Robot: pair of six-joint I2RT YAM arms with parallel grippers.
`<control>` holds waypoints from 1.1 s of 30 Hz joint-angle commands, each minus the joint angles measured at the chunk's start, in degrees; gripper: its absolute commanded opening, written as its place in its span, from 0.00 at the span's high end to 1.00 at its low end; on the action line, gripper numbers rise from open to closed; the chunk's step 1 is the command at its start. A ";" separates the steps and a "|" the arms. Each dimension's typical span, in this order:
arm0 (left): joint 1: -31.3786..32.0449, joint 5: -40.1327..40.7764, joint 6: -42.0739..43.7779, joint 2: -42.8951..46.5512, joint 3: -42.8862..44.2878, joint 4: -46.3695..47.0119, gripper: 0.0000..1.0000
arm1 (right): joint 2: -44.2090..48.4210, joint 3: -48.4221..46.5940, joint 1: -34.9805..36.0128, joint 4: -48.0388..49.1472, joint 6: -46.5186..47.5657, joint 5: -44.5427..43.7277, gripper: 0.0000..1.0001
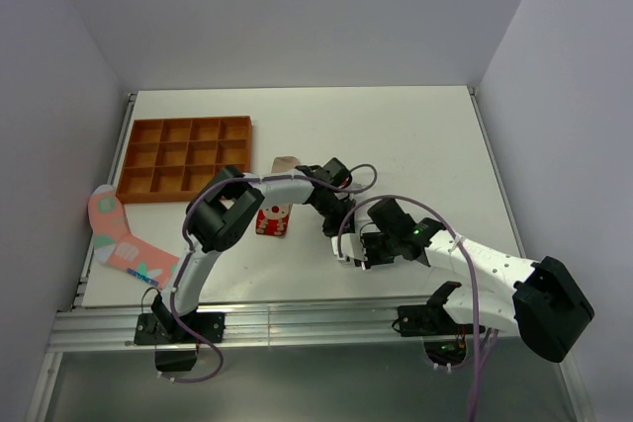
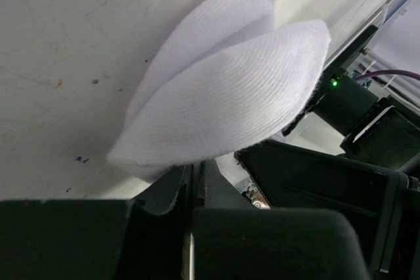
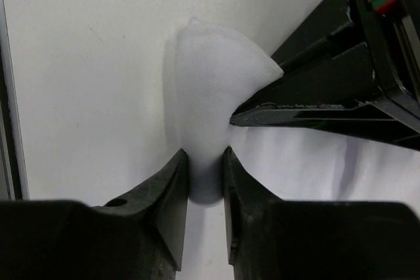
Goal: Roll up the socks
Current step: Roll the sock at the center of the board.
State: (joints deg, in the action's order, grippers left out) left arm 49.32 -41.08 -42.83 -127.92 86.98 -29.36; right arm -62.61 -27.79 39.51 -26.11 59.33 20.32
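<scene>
**Both grippers pinching the white sock near the middle of the desk**

You are looking at the white sock (image 2: 223,96), which is lying folded over on itself just near-side of the desk's (image 1: 396,135) centre. Its two rounded layers are bulging up off the surface. No cuff stripes are showing in either wrist view. From above, the sock is sitting almost wholly under the two grippers.

Your left gripper (image 2: 195,181) is clamping the sock's lower edge, with its jaws drawn in to a thin slit on the fabric. Your right gripper (image 3: 205,168) is squeezing the opposite end (image 3: 210,83), its jaws narrow and the cloth bunching between them. The two grippers are meeting tip to tip over the sock, the left (image 1: 339,224) reaching in from the far side and the right (image 1: 354,252) from the near-right side.

The red sock with beige figures (image 1: 272,220) is lying flat, partly under the left arm, just left of the grippers. Its beige end (image 1: 285,162) is lying beyond the arm, toward the far edge. A pink patterned sock (image 1: 124,244) is hanging over the left edge. An orange compartment tray (image 1: 168,198) is resting near the far-left corner.
</scene>
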 commanded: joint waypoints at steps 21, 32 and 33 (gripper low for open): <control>-2.74 26.31 -15.00 16.38 -21.85 16.52 0.77 | -8.49 -6.20 -10.39 -4.28 2.01 14.91 0.81; -1.95 29.12 -19.22 19.63 -26.25 20.14 0.83 | -27.97 -21.15 -19.64 -23.53 10.97 25.56 0.80; -1.69 29.39 -19.22 19.81 -26.33 20.14 0.83 | -29.92 -24.30 -19.99 -28.25 13.07 26.52 0.80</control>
State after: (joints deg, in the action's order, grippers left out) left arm 47.42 -17.80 -61.45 -109.43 61.91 -8.71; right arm -87.68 -46.72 20.71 -41.12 67.02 42.96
